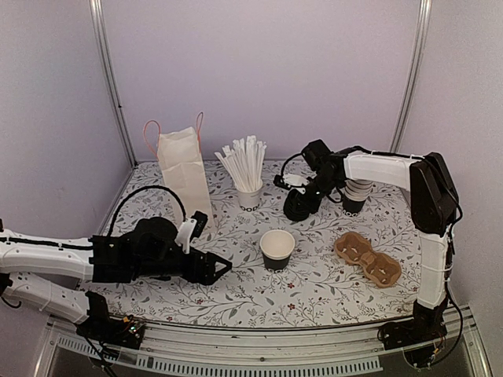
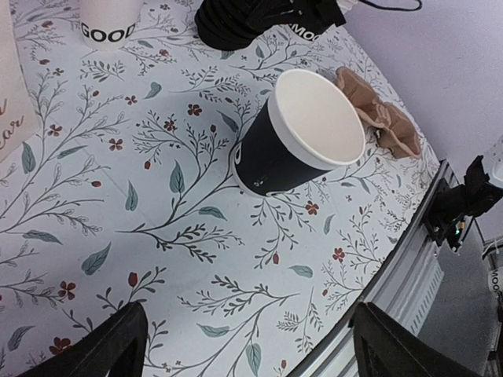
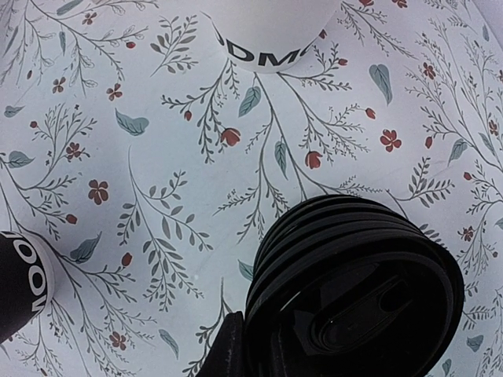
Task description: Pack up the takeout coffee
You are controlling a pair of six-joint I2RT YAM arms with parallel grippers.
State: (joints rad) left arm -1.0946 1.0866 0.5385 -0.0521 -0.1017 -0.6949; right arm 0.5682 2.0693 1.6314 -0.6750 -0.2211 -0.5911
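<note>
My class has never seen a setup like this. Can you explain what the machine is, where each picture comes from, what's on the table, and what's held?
These are two robot arms bolted at a table's near edge, each with a two-finger gripper. The wide picture looks from above and behind; the others come from wrist cameras. On the table: a paper bag, a cup of straws, a lone open black cup, stacked cups, stacked black lids, a cardboard carrier. The left gripper is open and empty. The right gripper sits at the lids; whether it grips one is unclear.
</note>
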